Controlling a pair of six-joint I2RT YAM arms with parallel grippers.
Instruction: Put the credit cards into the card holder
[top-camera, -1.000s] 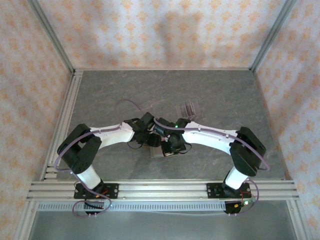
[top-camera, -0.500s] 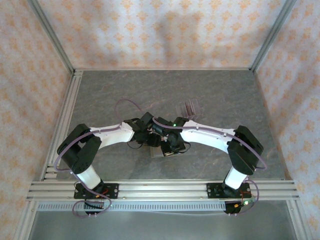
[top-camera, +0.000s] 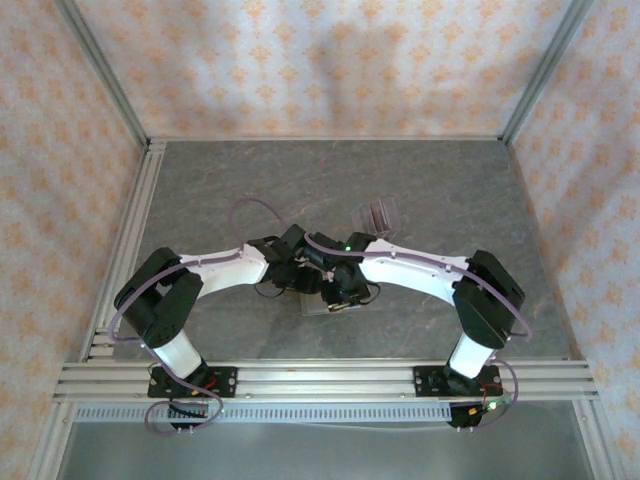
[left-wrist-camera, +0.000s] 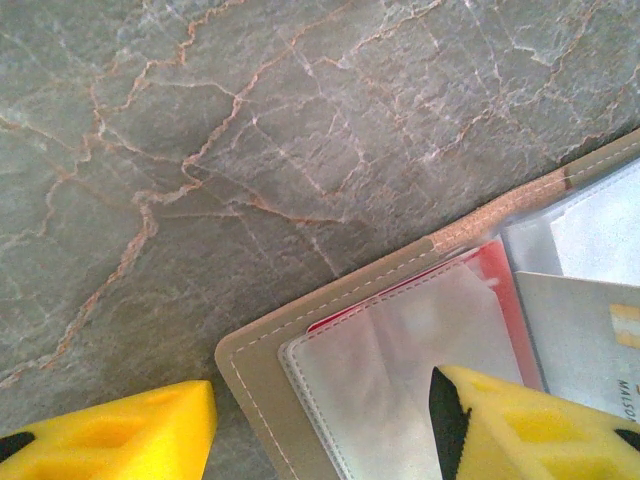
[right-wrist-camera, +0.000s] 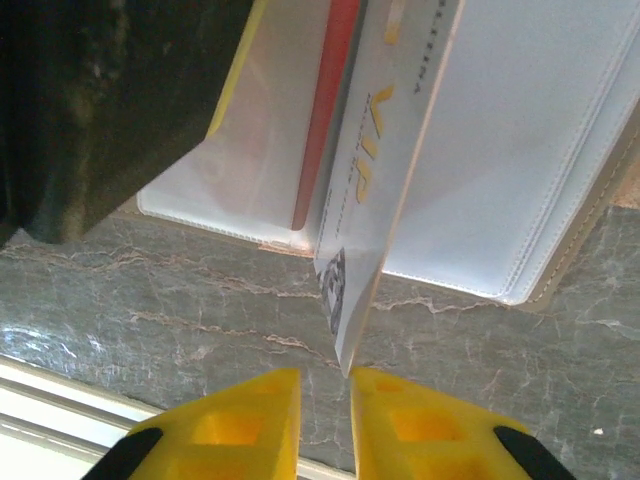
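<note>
While the spread left gripper pins the card holder flat — presumably steadying it — the barely parted right gripper fronts a half-sleeved VIP card.

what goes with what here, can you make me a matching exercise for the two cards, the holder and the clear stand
Things:
1 red card
2 vip card
3 card holder
4 clear stand

States:
a lying open on the table
b up on edge, its corner at the right gripper
c on the table beyond the arms
d tucked in a clear sleeve

Pairs: 1-d, 2-b, 3-a, 4-c
</note>
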